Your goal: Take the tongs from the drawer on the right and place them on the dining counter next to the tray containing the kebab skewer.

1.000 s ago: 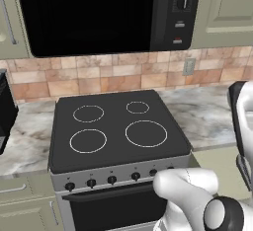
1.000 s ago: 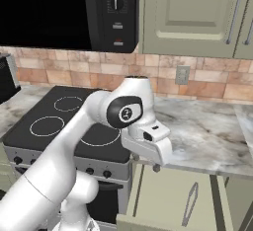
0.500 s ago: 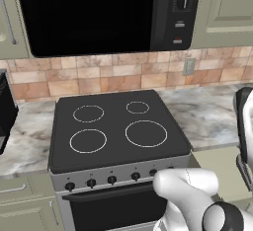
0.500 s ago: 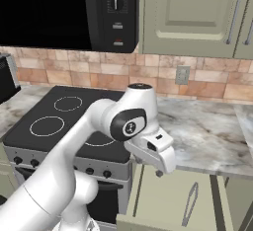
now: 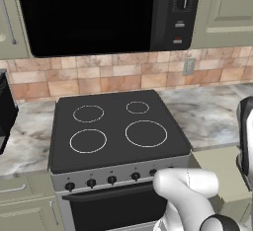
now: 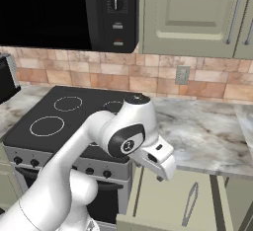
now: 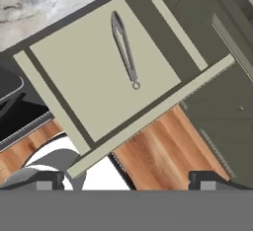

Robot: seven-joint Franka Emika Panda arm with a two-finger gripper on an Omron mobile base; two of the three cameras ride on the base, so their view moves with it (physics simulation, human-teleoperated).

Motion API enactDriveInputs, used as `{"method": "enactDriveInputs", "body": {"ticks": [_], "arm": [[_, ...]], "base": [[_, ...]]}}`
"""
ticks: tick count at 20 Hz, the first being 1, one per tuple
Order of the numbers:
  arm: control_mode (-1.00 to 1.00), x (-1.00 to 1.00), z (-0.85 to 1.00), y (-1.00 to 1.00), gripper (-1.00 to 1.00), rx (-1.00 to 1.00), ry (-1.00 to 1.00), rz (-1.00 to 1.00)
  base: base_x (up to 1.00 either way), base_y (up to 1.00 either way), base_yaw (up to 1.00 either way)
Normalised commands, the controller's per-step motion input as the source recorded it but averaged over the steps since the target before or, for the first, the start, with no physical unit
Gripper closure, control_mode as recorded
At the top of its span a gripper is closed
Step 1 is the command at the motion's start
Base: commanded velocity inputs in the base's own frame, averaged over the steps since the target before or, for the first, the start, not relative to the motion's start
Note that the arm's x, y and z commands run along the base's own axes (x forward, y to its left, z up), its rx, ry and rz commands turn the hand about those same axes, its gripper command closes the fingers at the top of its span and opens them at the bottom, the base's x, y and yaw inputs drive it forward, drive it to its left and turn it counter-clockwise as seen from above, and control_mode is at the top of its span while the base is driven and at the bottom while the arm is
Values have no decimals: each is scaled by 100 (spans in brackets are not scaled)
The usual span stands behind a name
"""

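The drawer (image 7: 84, 87) stands pulled out under the marbled worktop, its pale beige inside showing. The slim grey tongs (image 7: 124, 47) lie flat on its floor, arms together, loop end toward the drawer front. In the hand view my gripper (image 7: 126, 181) hangs above the drawer's front edge, open wide, with nothing between its fingertips (image 7: 47, 179). From the right base view my hand (image 6: 157, 162) hovers over the drawer's left part, and the tongs (image 6: 190, 203) lie to its right. The dining counter, the tray and the kebab skewer are out of view.
A black stove (image 5: 118, 126) with a knob row sits left of the drawer, with a microwave (image 5: 99, 13) above it. The marbled worktop (image 6: 212, 136) runs over the drawer. Sage-green cupboard doors (image 7: 225, 116) and wood floor (image 7: 158, 148) lie below.
My hand has dropped lower and shifted right toward the open drawer. The jaws stay wide open and the tongs have not moved.
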Motion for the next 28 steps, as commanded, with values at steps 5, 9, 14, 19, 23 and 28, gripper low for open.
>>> {"method": "enactDriveInputs", "body": {"ticks": [5, 9, 14, 19, 23, 28], "arm": [[-100, 5, -3, -22, -100, 0, 0, 16], [-100, 0, -6, -19, -100, 0, 0, 23], [-100, 0, -15, -13, -100, 0, 0, 25], [-100, 2, -32, 0, -100, 0, 0, 23], [-100, 6, -40, -3, -100, 0, 0, 13], [-100, 10, -42, -12, -100, 0, 4, 5]], "base": [[0, 0, 0], [0, 0, 0], [0, 0, 0], [0, 0, 0], [0, 0, 0], [0, 0, 0]]}}
